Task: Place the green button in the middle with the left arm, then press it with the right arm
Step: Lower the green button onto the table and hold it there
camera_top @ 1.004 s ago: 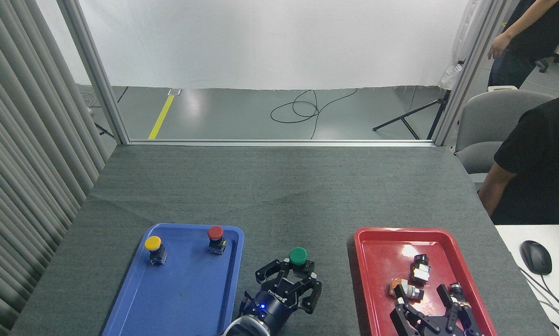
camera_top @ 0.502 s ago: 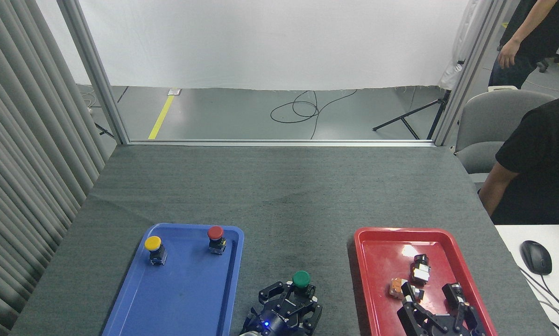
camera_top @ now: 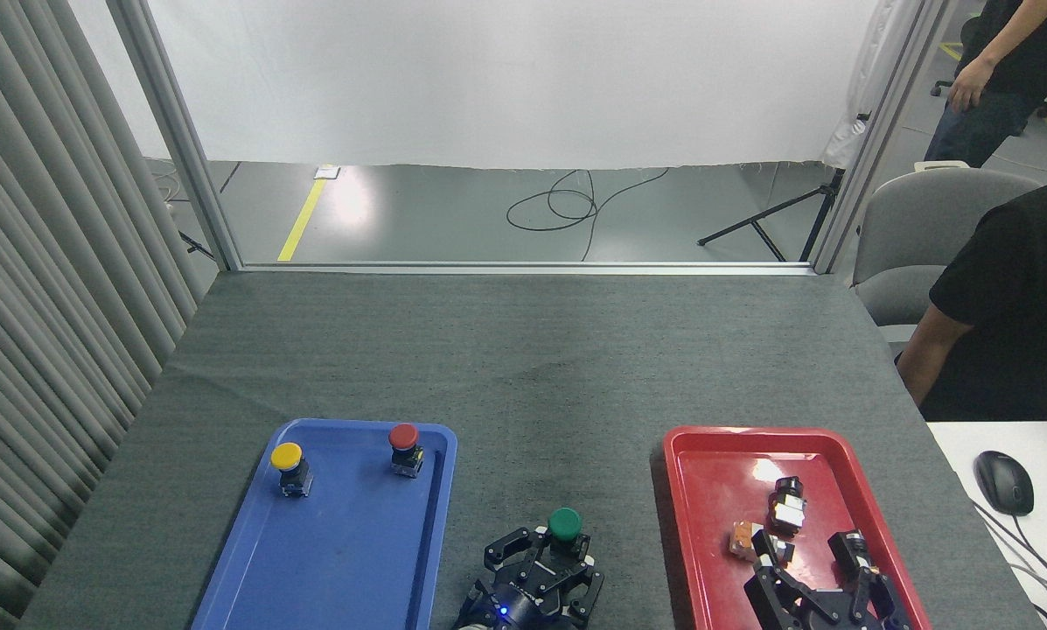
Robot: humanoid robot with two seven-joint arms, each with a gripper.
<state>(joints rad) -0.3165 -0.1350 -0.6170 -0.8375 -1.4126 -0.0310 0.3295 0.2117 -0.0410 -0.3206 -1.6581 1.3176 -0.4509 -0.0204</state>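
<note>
Your left gripper (camera_top: 547, 560) was low on the middle (camera_top: 558, 490) cloth, between blue tray (camera_top: 252, 560) and red tray (camera_top: 698, 542), fingers closed around body of green button (camera_top: 565, 523); cap upright, clear above fingers. Judged: carry to centre about done, release not yet made, press by right arm left. Your right gripper (camera_top: 825, 577) sat over near end of red tray, fingers spread, holding nothing. Yellow button (camera_top: 286, 456), red button (camera_top: 403, 436) stood in blue tray. No lettering was readable on either gripper; only blue light showed

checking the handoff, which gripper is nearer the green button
Left. The left gripper sits right at the green button, fingers around its base. The right gripper is off to its right, over the red tray.
</note>
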